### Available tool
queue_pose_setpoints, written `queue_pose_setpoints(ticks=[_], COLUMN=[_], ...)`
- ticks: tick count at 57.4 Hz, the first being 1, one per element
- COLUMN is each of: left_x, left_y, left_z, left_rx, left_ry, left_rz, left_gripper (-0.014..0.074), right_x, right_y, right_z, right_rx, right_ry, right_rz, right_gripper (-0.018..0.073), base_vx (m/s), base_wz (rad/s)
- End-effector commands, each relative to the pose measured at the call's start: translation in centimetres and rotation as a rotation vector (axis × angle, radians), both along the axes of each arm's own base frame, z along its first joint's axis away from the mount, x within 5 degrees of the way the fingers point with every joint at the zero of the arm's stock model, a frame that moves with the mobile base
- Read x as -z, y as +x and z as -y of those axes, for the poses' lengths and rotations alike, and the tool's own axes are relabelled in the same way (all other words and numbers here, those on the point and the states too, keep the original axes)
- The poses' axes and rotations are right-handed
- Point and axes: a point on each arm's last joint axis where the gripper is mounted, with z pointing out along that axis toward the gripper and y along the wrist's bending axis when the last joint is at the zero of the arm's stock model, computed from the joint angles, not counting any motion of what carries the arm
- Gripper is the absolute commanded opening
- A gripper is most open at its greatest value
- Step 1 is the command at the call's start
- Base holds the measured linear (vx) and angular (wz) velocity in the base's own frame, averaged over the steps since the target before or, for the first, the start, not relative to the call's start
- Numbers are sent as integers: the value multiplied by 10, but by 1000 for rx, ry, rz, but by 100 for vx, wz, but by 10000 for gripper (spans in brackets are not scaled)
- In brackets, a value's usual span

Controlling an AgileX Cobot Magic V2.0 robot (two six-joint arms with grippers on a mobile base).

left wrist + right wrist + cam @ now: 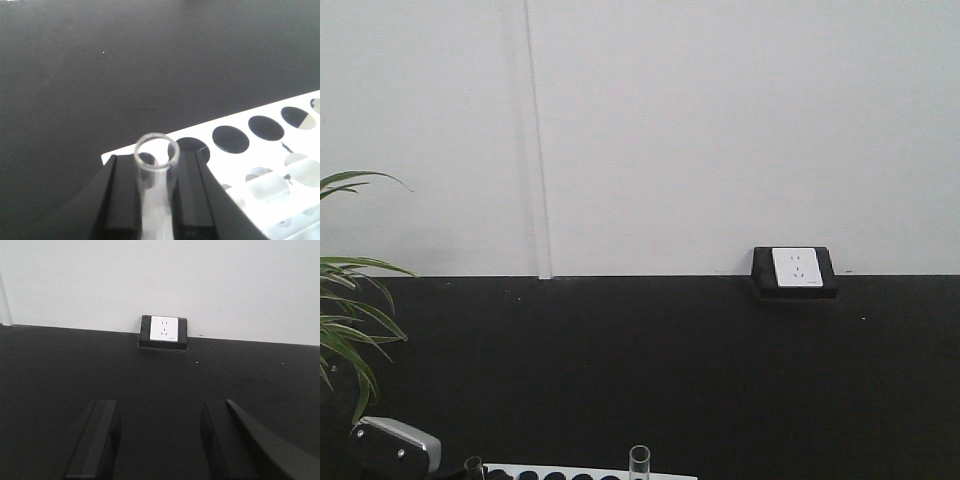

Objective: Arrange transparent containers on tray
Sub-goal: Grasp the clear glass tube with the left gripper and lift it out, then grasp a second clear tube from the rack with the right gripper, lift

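Gripping a test tube at the end of the rack, ready to draw it out

Left pincer (158, 165) is closed on the test tube (152, 180) just under its rim, at the end of the rack (270, 155) nearest the bare bench (100, 75). The pull should probably go straight up along the tube with a light squeeze, and swing away only once the lower end is clear of the rack. Right pincer (160, 440) hangs wide open and empty, away from the rack, facing the wall socket (164, 330). Only the left wrist view shows the grip. The front view gives just the rack's top edge with two tube mouths (639, 462) above it, and part of the left pincer. No view shows the tray.
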Motion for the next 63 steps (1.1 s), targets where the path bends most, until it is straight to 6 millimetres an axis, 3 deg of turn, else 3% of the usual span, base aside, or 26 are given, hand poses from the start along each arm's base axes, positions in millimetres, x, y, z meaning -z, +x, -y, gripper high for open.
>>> queue_pose_setpoints(ticks=[1, 11, 22, 42, 49, 54, 63], left_x=[-22, -35, -62, -147, -167, -174, -177], left_y=[6, 4, -5, -20, -33, -43, -53], left_z=[5, 4, 0, -8, -14, -19, -24], left_rx=[9, 10, 10, -9, -15, -18, -25], left_ry=[-68, -92, -126, -157, -167, -172, -158], left_rz=[143, 198, 284, 415, 449, 465, 439], left_gripper=[142, 106, 110, 111, 111, 111, 111], right_x=[-17, -17, -18, -21, -21, -14, 21], right_y=[2, 2, 2, 2, 2, 2, 6], right_z=[0, 0, 0, -2, -4, -14, -47], right_rx=[-8, -9, -9, -18, -37, -113, -323], right_ry=[-18, -18, -18, 6, 28, 40, 115], right_rz=[106, 109, 114, 151, 156, 143, 94], right_gripper=[446, 446, 446, 446, 446, 446, 446], base_vx=[0, 0, 0, 0, 0, 0, 0], base_wz=[0, 0, 0, 0, 0, 0, 0])
